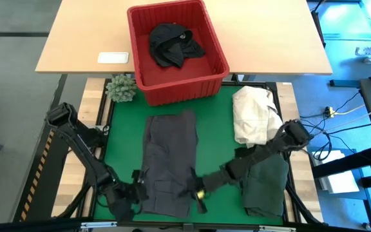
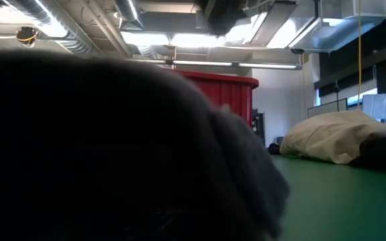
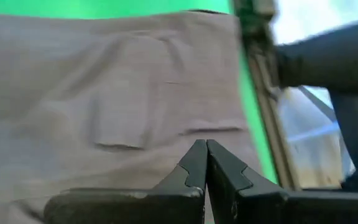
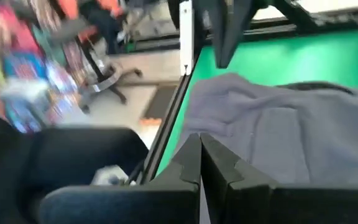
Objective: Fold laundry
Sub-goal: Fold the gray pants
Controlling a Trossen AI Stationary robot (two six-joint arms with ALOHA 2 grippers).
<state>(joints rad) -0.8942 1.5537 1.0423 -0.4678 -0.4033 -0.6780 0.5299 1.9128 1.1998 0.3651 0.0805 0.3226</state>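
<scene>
A dark grey garment (image 1: 169, 161) lies spread flat on the green mat (image 1: 124, 138), its length running from the near to the far side. In the low view its near end (image 2: 112, 147) fills the picture. My left gripper (image 1: 138, 185) is shut at the garment's near left edge, its fingertips (image 3: 205, 149) over the grey cloth. My right gripper (image 1: 198, 191) is shut at the near right edge, with a rumpled edge of the garment (image 4: 272, 118) just beyond it. Under the right arm lies a dark green garment (image 1: 266, 183). A black garment (image 1: 172, 44) sits in the red basket (image 1: 140, 38). My left gripper stands with shut fingers slanting down over the grey garment's near left part (image 3: 166, 134); no cloth shows between the fingers, and I cannot tell whether they touch it. My right gripper points almost level at the garment's near right edge (image 4: 229, 93); whether it touches the cloth I cannot tell.
A cream-white cloth heap (image 1: 253, 116) lies at the mat's far right. A small green plant (image 1: 121, 88) stands at the far left corner beside the basket. A white card (image 1: 113, 57) rests on the wooden table behind. The black frame rail (image 4: 173, 118) runs along the mat's near edge.
</scene>
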